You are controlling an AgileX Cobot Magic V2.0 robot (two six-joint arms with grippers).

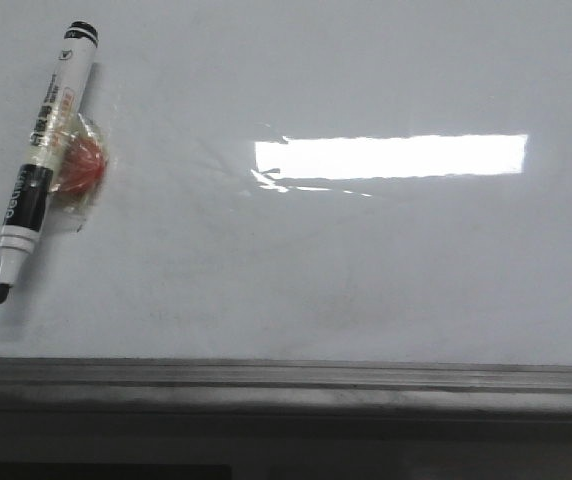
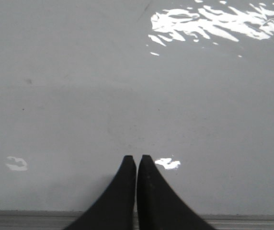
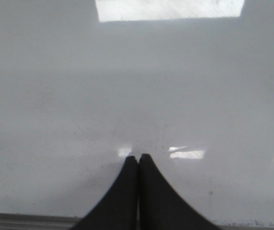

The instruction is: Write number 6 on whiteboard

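The whiteboard (image 1: 366, 260) fills the front view, glossy white-grey with faint smudges and a bright rectangular reflection (image 1: 391, 156). No number 6 shows on it. A black-and-white marker (image 1: 44, 150) lies uncapped at the far left, tip toward the near edge, resting on a small red object in clear wrap (image 1: 84, 165). Neither gripper shows in the front view. My left gripper (image 2: 137, 158) is shut and empty over bare board (image 2: 79, 96). My right gripper (image 3: 138, 157) is shut and empty over bare board (image 3: 55, 96).
A grey metal edge rail (image 1: 286, 375) runs along the board's near side; it also shows in the left wrist view (image 2: 22, 220) and the right wrist view (image 3: 22, 219).
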